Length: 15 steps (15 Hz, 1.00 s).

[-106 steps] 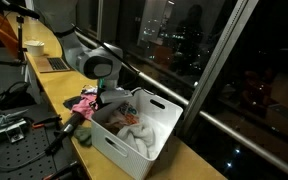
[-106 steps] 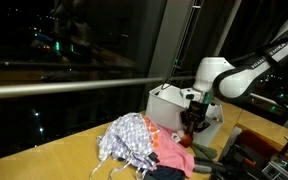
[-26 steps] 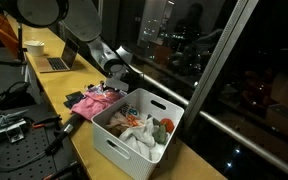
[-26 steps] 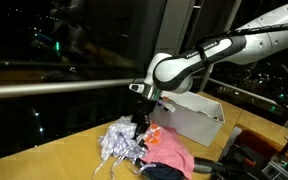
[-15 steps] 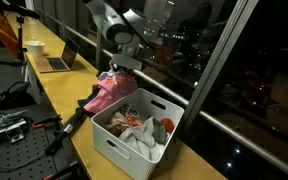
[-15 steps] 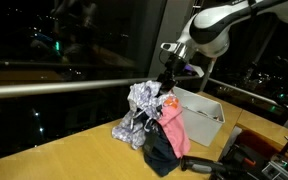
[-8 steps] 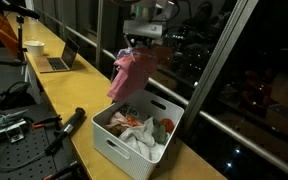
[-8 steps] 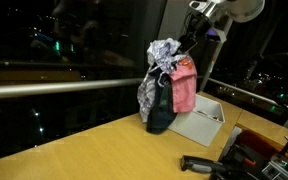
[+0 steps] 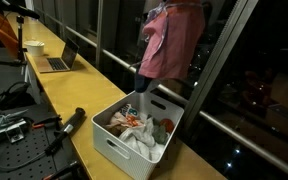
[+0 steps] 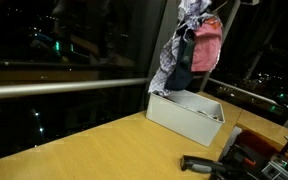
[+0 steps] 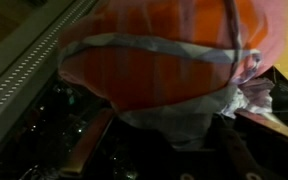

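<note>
The gripper (image 11: 166, 140) has its fingers (image 11: 92, 152) pinched narrowly on a bundle of clothes (image 9: 170, 45), pink and patterned. The bundle hangs high above the white bin (image 9: 119, 152) at the desk's (image 9: 79, 100) window-side edge.

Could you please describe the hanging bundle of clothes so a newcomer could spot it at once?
Find the long wooden counter by the dark window, then the white basket on it. The bundle of clothes hangs high above that basket: pink, dark and patterned grey pieces, the only laundry in mid-air.
</note>
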Motion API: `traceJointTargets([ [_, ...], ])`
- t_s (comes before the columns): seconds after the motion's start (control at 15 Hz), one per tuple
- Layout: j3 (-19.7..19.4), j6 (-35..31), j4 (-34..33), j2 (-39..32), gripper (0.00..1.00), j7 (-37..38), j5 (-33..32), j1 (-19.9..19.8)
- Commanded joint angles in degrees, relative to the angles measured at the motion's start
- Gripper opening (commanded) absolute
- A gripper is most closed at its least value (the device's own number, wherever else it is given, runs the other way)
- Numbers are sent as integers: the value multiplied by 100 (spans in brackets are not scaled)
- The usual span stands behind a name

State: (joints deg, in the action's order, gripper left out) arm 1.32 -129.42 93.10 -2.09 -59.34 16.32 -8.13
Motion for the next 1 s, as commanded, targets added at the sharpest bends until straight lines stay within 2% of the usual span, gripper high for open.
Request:
traceJointTargets([
  [0.0, -525, 822, -844, -40, 6, -199, 197, -157],
  [0.13, -743, 1062, -989, -87, 6, -219, 250, -229],
  [0.33, -898, 1203, -822, -64, 6, -214, 363, -277],
  [0.93, -680, 1182, -412, -62, 6, -55, 334, 4],
])
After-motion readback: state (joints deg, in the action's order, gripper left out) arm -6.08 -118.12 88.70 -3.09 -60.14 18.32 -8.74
